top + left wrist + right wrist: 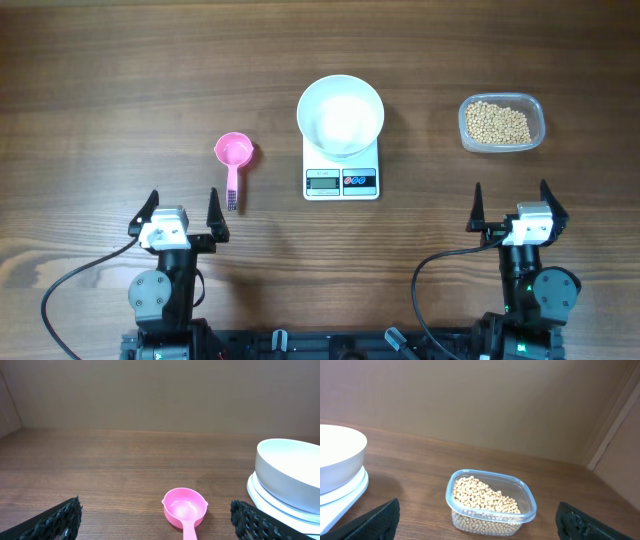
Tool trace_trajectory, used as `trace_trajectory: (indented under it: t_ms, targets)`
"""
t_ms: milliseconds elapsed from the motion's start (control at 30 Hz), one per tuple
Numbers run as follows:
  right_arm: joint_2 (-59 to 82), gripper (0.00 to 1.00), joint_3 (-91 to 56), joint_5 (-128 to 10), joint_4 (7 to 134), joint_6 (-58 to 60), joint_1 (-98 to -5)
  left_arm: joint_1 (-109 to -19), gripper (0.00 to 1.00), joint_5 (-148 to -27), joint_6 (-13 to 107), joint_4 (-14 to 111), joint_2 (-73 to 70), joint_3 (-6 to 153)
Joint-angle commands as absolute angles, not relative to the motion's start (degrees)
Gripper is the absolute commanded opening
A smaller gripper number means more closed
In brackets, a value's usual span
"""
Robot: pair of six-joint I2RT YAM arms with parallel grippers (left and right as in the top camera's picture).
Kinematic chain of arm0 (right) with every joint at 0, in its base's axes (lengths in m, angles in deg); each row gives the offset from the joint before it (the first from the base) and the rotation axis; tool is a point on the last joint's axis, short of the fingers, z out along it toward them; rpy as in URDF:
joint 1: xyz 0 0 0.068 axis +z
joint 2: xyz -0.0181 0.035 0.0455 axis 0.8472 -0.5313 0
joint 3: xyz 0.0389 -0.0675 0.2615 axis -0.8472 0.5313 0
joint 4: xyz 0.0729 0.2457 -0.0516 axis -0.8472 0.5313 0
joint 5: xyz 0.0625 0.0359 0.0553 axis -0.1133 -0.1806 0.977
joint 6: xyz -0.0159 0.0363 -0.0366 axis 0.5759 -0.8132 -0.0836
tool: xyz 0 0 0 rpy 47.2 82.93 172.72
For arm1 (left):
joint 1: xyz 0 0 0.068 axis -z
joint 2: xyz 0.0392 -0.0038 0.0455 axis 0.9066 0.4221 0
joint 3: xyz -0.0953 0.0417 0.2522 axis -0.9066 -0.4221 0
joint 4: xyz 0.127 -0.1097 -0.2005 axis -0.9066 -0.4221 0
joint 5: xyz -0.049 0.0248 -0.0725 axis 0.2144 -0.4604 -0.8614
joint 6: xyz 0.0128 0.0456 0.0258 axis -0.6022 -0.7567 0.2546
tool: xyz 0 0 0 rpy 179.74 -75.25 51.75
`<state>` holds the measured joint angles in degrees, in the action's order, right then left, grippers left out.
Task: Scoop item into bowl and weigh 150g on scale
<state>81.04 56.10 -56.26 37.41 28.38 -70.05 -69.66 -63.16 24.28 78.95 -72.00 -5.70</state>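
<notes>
Hanging with jaws wide apart and empty, the left gripper [183, 200] has the pink scoop [184, 507] just ahead of it, a little to its right. The right gripper [511, 195], equally spread and empty, faces the tub [541, 125] of beans [482, 495] straight ahead. The bowl [340, 115] sits empty on the scale [341, 182], ahead and inward of both.

The scoop's thin handle lies flat, so a pinch could likely skid off it or spin it away. The light tub may slide or tip when dug into, unless the right gripper braces it. Round beans could roll far if spilled. A knock to the bowl would likely upset the reading.

The table [100, 90] is dark, smooth wood grain. A plain tan wall [160, 390] stands beyond it.
</notes>
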Motion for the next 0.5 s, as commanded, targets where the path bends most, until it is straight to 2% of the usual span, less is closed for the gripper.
trace_trajectory:
  t_ms: [0,367,467]
  targets:
    - [81.5,1.00,56.1,-56.2,37.1,28.4,-69.8,-70.0,1.00,-62.6,24.9,78.7,-72.3,-6.1]
    - [81.5,1.00,56.1,-56.2,37.1,28.4,-69.8,-70.0,1.00,-62.9,24.9,78.8,-72.3,-6.1]
    - [81.5,0.99,56.1,-56.2,37.1,28.4,-69.8,-70.0,1.00,-68.6,28.2,79.5,-72.3,-6.1]
